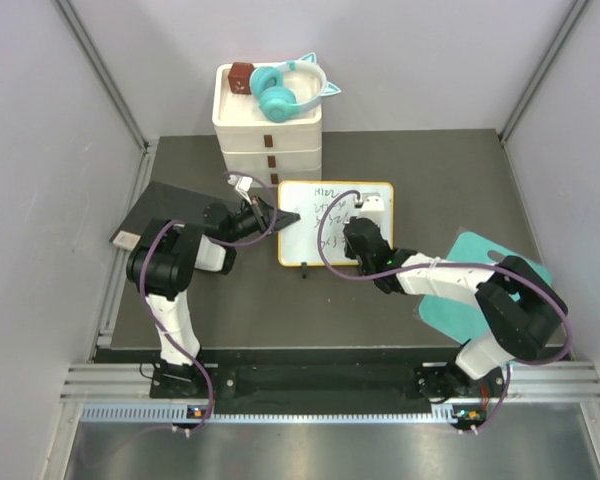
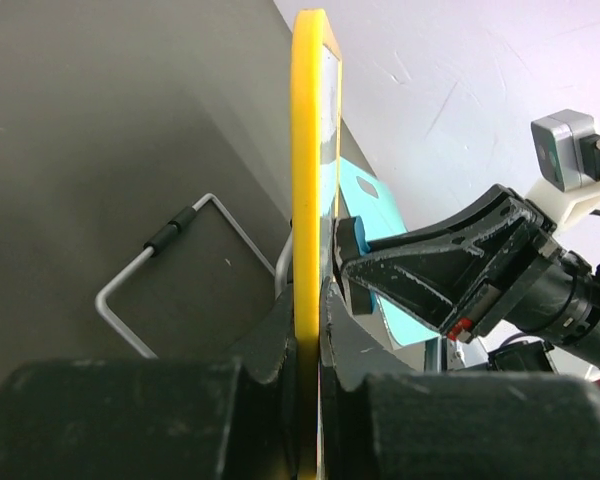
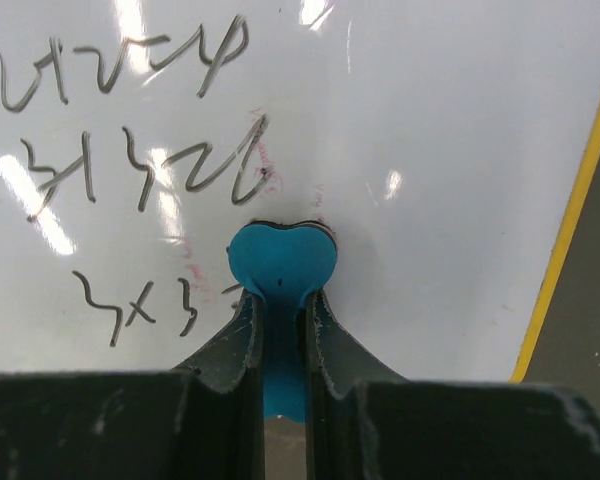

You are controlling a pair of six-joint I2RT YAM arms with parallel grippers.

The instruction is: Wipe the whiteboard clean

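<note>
- The whiteboard (image 1: 305, 205) stands on the desk (image 1: 440, 180) just in front of the drawer stack (image 1: 268, 130).
- The left gripper (image 2: 307, 300) fingers clamp its yellow frame; if they slip, the board could skid.
- The right gripper (image 3: 280, 310) fingers clench the blue eraser (image 3: 280, 262); a tilted eraser may skip the writing.

whiteboard (image 1: 305, 215) | white face, rounded yellow frame | dark handwritten marks across it, unwiped | propped up, mid-surface (image 1: 430, 190)
</note>
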